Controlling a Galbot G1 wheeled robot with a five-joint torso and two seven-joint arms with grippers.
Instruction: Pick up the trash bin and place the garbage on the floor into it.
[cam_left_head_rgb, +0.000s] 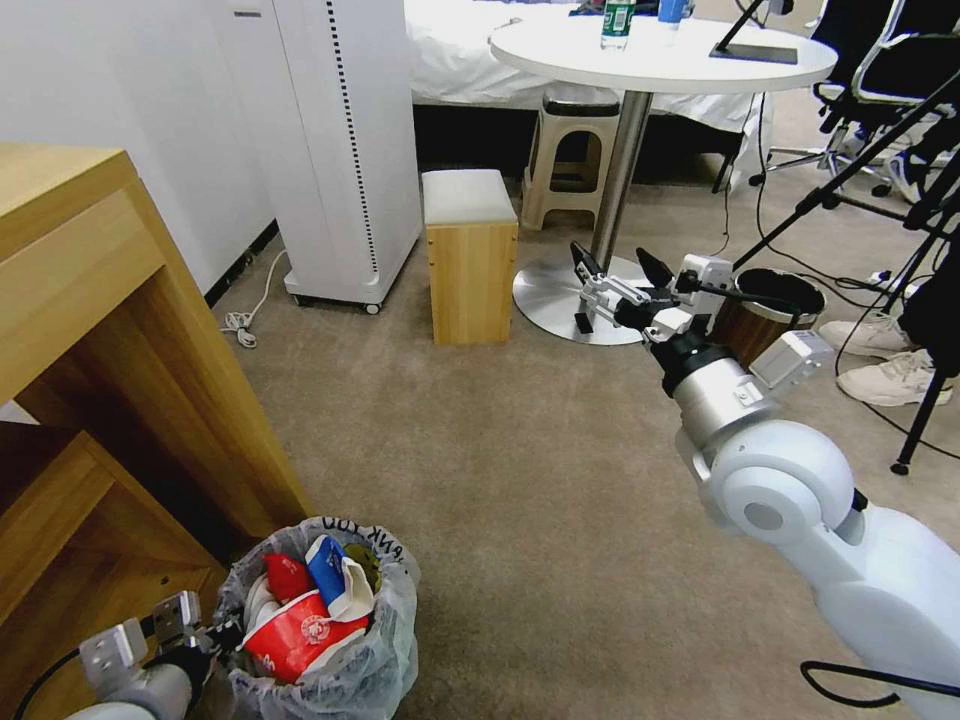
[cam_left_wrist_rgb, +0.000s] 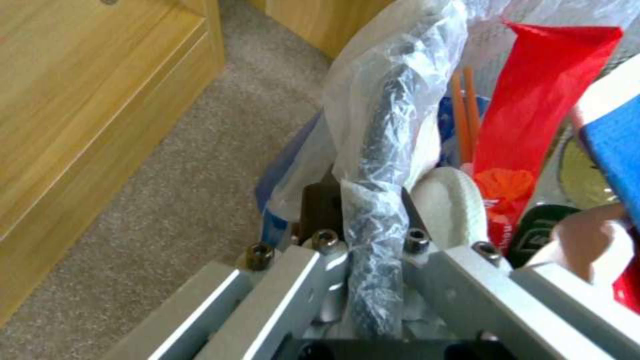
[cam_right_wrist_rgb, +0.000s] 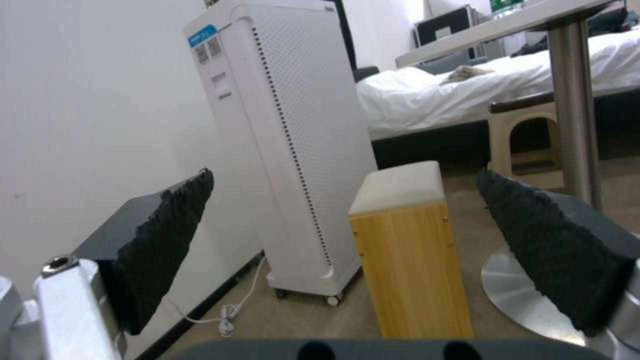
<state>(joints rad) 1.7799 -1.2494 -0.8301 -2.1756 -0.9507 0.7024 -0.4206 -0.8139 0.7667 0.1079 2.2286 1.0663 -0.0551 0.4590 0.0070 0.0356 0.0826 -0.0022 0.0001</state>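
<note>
Near left on the beige carpet (cam_left_head_rgb: 520, 480), the trash bin (cam_left_head_rgb: 385, 640) sits beside the wooden desk (cam_left_head_rgb: 90, 300), holding two paper cups, a red packet and other litter; no garbage lies loose, so collection looks finished and setting the bin down seems next. At the bin's rim, the left gripper (cam_left_wrist_rgb: 373, 235) is clamped on the bagged edge. Farther right, the right gripper (cam_right_wrist_rgb: 347, 235) hangs spread and empty to the right of one wooden stool (cam_right_wrist_rgb: 413, 250).
</note>
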